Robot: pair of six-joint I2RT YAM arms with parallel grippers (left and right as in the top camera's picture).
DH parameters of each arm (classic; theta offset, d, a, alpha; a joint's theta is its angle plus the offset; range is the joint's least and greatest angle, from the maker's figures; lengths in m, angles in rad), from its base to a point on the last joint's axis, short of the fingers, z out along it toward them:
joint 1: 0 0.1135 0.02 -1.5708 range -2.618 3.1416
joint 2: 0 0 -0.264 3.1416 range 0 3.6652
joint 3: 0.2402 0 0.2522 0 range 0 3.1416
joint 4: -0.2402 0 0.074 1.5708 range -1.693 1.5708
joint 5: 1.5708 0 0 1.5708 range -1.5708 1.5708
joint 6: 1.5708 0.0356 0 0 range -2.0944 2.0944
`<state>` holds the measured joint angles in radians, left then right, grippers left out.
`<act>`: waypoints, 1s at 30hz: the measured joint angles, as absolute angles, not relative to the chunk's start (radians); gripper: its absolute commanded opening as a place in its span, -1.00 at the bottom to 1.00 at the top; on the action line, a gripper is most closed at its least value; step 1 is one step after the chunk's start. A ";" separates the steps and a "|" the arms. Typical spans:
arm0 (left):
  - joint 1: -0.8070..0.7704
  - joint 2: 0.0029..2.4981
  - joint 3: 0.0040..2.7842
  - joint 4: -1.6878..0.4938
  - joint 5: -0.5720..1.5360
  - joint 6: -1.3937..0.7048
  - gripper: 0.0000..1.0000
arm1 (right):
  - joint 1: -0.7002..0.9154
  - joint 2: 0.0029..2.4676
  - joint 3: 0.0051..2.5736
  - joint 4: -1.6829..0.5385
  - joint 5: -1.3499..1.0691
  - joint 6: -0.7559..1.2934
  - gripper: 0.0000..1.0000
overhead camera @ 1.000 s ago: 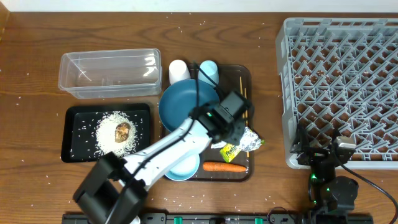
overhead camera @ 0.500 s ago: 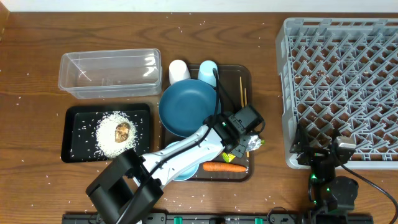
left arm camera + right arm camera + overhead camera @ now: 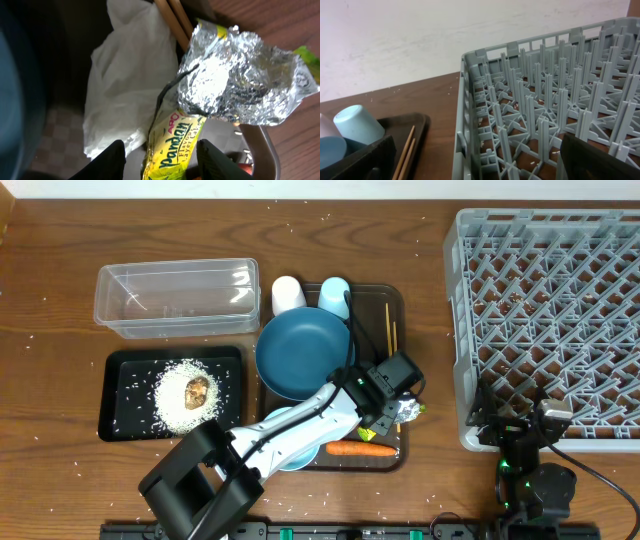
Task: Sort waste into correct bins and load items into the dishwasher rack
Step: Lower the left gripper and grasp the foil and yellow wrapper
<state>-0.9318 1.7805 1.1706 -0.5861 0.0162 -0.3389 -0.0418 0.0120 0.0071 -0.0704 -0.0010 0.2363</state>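
Straddling the crumpled white-green-yellow plastic wrapper [image 3: 235, 85] with my left claw [image 3: 162, 150] released, I judged clenching came next, then lifting.

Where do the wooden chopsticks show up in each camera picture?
Overhead: chopsticks on the brown tray's right side, beside the blue plate.
Left wrist: top centre, just above the crumpled wrapper.
Right wrist: bottom left, right of the light-blue cup.
Shared landmark: the brown tray beneath them.
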 measured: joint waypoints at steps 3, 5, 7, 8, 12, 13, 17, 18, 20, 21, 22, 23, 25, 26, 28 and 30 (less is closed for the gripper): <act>-0.933 1.781 1.167 -0.583 0.019 -0.339 -0.05 | -0.042 0.012 0.007 -0.070 -0.001 0.236 0.99; -0.933 1.781 1.162 -0.578 0.020 -0.339 -0.05 | -0.042 0.012 0.007 -0.070 -0.001 0.236 0.98; -0.933 1.781 1.150 -0.568 0.020 -0.342 -0.06 | -0.042 0.012 0.007 -0.070 -0.001 0.236 0.98; -0.933 1.781 1.142 -0.562 0.020 -0.344 -0.05 | -0.042 0.012 0.007 -0.070 -0.001 0.236 0.99; -0.933 1.781 1.119 -0.531 0.032 -0.346 -0.07 | -0.042 0.012 0.007 -0.070 -0.001 0.236 0.99; -0.933 1.781 1.116 -0.528 0.039 -0.347 -0.07 | -0.042 0.012 0.007 -0.070 -0.001 0.236 0.99; -0.933 1.781 1.113 -0.522 0.053 -0.347 -0.06 | -0.042 0.012 0.007 -0.070 -0.001 0.236 0.99; -0.933 1.781 1.113 -0.522 0.054 -0.347 -0.07 | -0.042 0.012 0.007 -0.070 -0.001 0.236 0.98; -0.936 1.781 1.113 -0.522 0.054 -0.347 -0.07 | -0.042 0.012 0.007 -0.070 -0.001 0.236 0.98; -0.938 1.781 1.113 -0.522 0.054 -0.347 -0.06 | -0.042 0.012 0.007 -0.070 -0.001 0.236 0.99; -0.941 1.781 1.112 -0.522 0.054 -0.347 -0.07 | -0.042 0.012 0.007 -0.070 -0.001 0.236 0.99; -0.945 1.781 1.112 -0.520 0.054 -0.347 -0.06 | -0.042 0.012 0.007 -0.070 -0.001 0.236 0.98; -0.954 1.781 1.112 -0.516 0.054 -0.347 -0.06 | -0.042 0.012 0.007 -0.070 -0.001 0.236 0.99; -0.959 1.781 1.112 -0.514 0.054 -0.347 -0.07 | -0.042 0.012 0.007 -0.070 -0.001 0.236 0.99; -0.966 1.781 1.112 -0.514 0.054 -0.347 -0.07 | -0.042 0.012 0.007 -0.070 -0.001 0.236 0.98; -0.973 1.781 1.111 -0.514 0.057 -0.347 -0.06 | -0.042 0.012 0.007 -0.070 -0.001 0.236 0.98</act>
<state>-0.9726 1.7805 1.1110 -0.5140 0.0566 -0.3473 -0.0418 0.0120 0.0071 -0.0704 -0.0010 0.2363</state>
